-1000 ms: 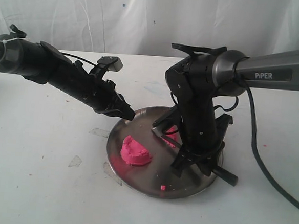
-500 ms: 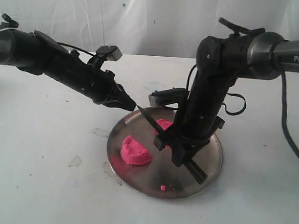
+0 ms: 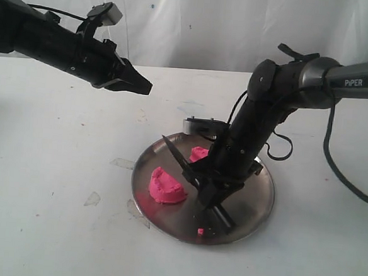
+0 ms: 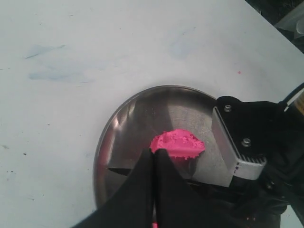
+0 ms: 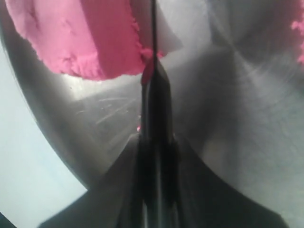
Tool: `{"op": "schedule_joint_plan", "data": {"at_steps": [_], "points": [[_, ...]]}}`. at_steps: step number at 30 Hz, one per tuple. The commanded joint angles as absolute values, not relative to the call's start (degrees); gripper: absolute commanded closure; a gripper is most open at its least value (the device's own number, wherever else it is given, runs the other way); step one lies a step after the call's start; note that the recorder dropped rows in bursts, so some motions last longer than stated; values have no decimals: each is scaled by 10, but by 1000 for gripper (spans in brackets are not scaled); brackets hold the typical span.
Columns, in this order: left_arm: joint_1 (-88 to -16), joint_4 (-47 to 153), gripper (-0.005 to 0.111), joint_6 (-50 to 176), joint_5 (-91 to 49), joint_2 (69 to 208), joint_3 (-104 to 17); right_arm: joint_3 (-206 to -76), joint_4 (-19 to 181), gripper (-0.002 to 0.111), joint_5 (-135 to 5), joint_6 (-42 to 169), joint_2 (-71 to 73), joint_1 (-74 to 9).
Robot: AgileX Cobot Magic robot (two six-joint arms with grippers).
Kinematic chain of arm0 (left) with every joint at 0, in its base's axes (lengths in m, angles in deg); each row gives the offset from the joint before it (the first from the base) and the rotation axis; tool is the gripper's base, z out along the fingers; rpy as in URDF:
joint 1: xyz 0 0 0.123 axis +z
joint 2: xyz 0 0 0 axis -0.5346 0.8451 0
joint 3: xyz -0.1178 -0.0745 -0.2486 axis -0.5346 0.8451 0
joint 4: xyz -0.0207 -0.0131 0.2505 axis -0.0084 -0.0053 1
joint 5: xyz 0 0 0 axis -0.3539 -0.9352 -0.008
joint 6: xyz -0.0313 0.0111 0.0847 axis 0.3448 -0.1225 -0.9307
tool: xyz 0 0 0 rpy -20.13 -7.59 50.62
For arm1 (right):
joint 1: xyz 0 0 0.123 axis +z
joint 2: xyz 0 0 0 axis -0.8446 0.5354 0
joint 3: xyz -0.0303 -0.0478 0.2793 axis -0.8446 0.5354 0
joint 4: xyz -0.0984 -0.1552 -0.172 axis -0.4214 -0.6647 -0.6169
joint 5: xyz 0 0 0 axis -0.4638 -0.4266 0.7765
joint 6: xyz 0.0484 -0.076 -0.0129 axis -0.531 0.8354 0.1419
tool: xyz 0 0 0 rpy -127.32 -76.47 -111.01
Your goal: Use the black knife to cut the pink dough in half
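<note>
Pink dough (image 3: 166, 186) in two pieces on a round steel plate (image 3: 258, 209), on a white table (image 3: 52, 217). One bigger piece near the left rim of the plate in the outside view, cut side rough. One smaller piece (image 3: 198, 153) farther back, partly hidden behind the right arm. Tiny pink crumb (image 3: 200, 231) near the front rim of the plate, apart from both pieces. Black knife (image 3: 179, 162) clamped tight in the right gripper (image 3: 207, 189), blade tilted up and to the left, tip in the air above the plate, between the two pieces. Seen from the right wrist, thin blade edge (image 5: 153, 28) just beside the big pink piece (image 5: 76, 38); touching or not, cannot tell. Left gripper (image 3: 140, 86) up high over the bare table, well away from the plate, black fingers (image 4: 164, 190) pressed together, holding nothing. Smaller pink piece (image 4: 177, 144) just past those fingertips in the left wrist view.
</note>
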State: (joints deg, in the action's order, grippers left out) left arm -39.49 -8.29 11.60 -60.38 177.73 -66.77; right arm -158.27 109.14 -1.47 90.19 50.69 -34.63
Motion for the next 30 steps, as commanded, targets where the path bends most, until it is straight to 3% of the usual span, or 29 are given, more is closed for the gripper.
{"op": "schedule_joint_plan", "data": {"at_steps": [1, 13, 23, 30], "points": [[-393, -95, 107, 120, -617, 1769, -667, -1606, 1105, 108, -11, 918, 525, -349], [-393, -112, 107, 111, -593, 1769, -649, -1623, 1108, 107, 14, 923, 544, -359], [-393, -116, 107, 112, -599, 1769, -649, -1623, 1108, 74, 9, 908, 544, -360], [-393, -116, 107, 115, -618, 1759, -649, -1623, 1092, 70, -4, 908, 514, -360]]}}
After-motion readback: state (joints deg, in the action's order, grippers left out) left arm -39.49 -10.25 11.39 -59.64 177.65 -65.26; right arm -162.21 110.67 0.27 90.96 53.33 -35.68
